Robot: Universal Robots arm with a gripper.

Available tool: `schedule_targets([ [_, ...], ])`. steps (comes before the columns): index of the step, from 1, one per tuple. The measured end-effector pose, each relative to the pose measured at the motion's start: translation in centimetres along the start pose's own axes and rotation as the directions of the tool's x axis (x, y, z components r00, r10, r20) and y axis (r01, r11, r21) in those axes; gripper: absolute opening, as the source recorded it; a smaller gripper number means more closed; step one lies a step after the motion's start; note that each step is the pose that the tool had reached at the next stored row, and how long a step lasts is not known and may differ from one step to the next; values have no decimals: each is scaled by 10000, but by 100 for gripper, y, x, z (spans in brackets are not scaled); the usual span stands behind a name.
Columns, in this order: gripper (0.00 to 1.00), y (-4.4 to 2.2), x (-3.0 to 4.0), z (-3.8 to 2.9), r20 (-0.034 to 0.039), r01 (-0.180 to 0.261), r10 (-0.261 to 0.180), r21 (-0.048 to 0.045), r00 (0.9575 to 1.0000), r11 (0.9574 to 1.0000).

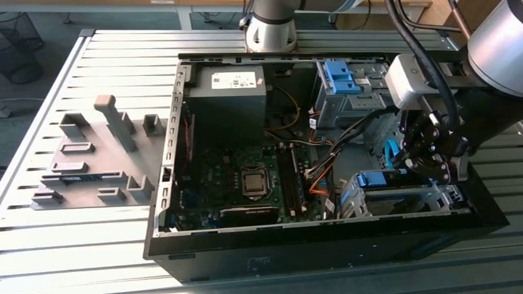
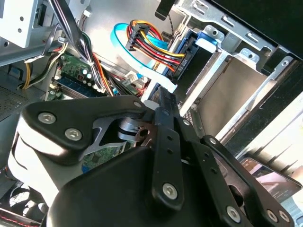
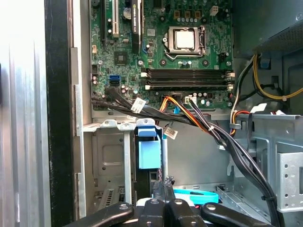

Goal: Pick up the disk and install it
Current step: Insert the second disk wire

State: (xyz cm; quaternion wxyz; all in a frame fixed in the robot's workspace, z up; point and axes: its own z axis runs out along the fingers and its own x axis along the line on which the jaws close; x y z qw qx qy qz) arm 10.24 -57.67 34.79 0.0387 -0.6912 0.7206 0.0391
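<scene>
I have the gripper [image 1: 433,160] down inside the case [image 1: 245,260], over the drive cage [image 1: 400,199]. The disk [image 3: 149,151] sits edge-up in that cage. The jaws look pinched together, holding nothing. I'd press evenly on its blue carrier, clear of the cables [image 3: 189,118].

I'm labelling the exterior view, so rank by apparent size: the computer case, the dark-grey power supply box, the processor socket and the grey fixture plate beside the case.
1. Computer case
2. Grey fixture plate
3. Power supply box
4. Processor socket

Plate over box is a close call.
</scene>
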Motion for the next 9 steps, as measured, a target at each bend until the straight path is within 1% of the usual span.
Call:
schedule_targets([
  [9,11,0,0,-1,-2,-1,1,-8,10000,10000],
])
